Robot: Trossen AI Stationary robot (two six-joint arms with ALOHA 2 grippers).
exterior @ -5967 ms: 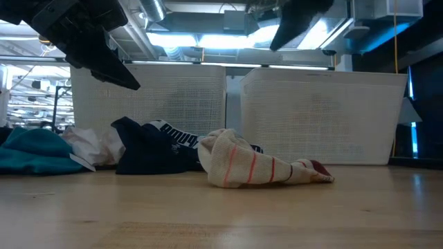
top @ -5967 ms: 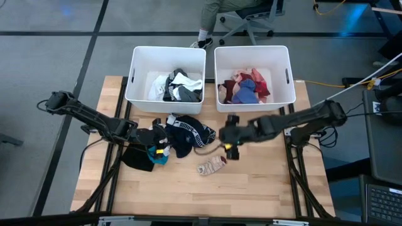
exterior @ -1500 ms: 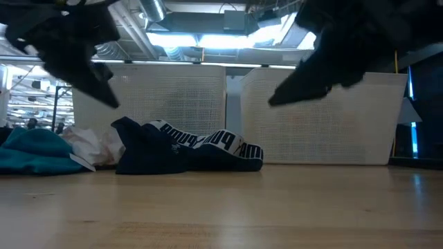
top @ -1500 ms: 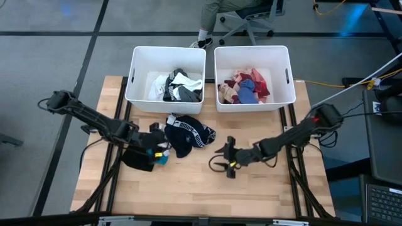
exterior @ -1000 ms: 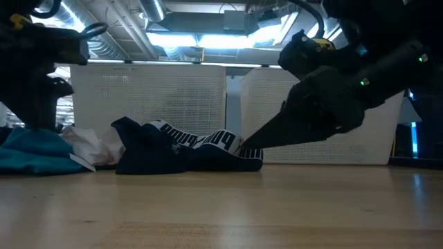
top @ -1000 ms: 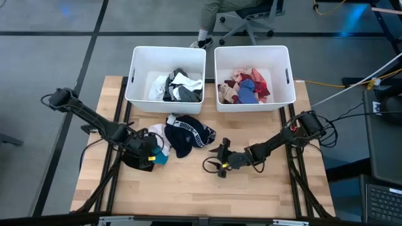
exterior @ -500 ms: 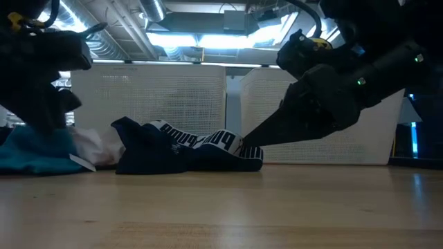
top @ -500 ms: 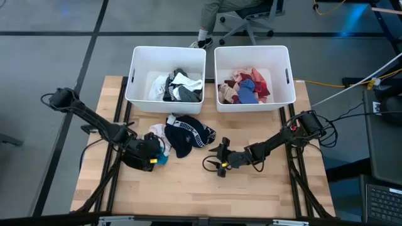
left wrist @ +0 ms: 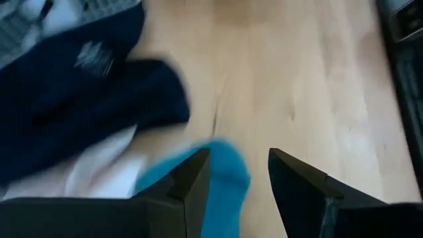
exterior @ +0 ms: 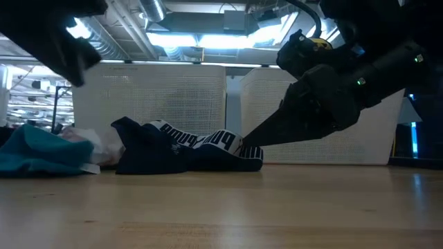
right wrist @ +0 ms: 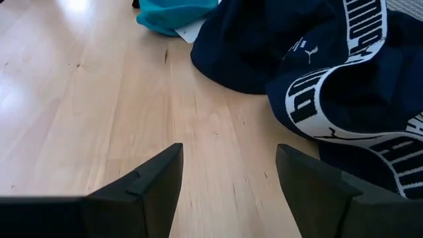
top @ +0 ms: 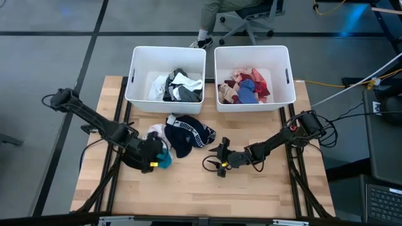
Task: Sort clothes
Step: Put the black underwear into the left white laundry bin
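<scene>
Left gripper [top: 152, 164] sits low over the left part of the table [top: 264, 191], above the teal garment [top: 164, 159]. The left wrist view alone shows its fingers [left wrist: 192, 178] spread apart, with the teal cloth [left wrist: 218, 173] lying between them on the wood and not clamped. That view also shows a white piece [left wrist: 99, 168] touching the teal one, and dark navy fabric [left wrist: 73, 99] just beyond.

Right gripper [top: 218, 164] rests low near the table's centre, pointing toward the pile. Its wrist view shows the fingers [right wrist: 149, 182] apart over bare wood, with the navy garment with white band [right wrist: 344, 86] near but not touching them. The high view places that garment [top: 190, 134] just in front of the left bin [top: 139, 56].

Only the high view shows the bins' contents: white, grey and black items [top: 179, 86] in the left bin; red, pink and blue items [top: 245, 88] in the right bin [top: 281, 56]. The low view shows the navy garment [exterior: 187, 146] lying bunched up, with the teal cloth [exterior: 41, 153] at the left.
</scene>
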